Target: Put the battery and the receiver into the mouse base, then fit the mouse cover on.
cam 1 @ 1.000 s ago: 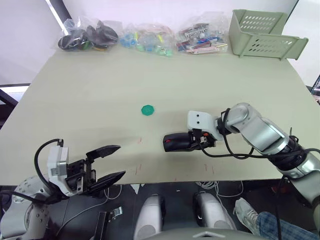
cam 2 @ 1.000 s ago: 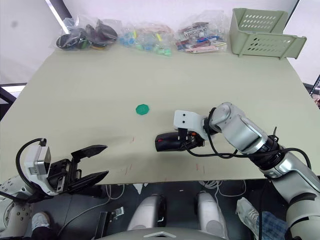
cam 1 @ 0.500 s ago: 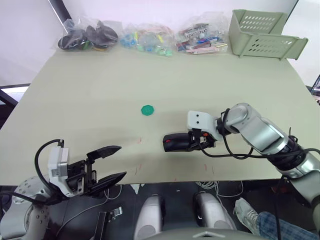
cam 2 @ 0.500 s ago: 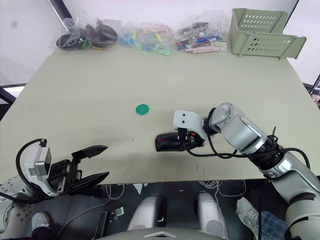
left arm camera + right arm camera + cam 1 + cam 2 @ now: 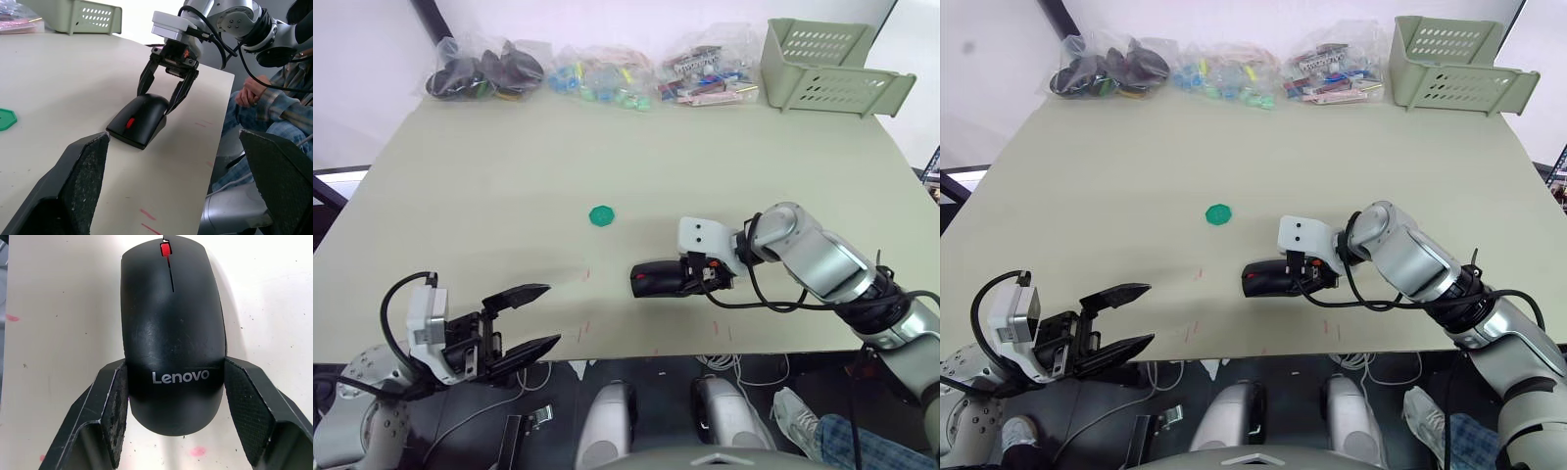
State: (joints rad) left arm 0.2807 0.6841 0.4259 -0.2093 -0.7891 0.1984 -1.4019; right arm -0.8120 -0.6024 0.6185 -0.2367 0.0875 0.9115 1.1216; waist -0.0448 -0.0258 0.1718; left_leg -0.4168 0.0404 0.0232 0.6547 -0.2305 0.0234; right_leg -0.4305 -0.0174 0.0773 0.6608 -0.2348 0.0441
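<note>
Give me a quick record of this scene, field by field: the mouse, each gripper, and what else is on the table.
mouse: mouse cover on, resting on the table, red scroll wheel pointing away from the right gripper
right gripper: fingers against both sides of the mouse's rear
left gripper: open, holding nothing, off the table's near edge
green disc: alone mid-table
far edge: parts bags, green basket

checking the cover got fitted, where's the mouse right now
The mouse cover sits on the table near its front edge, between the right gripper fingers, just right of the green disc and nearer the robot.
</note>
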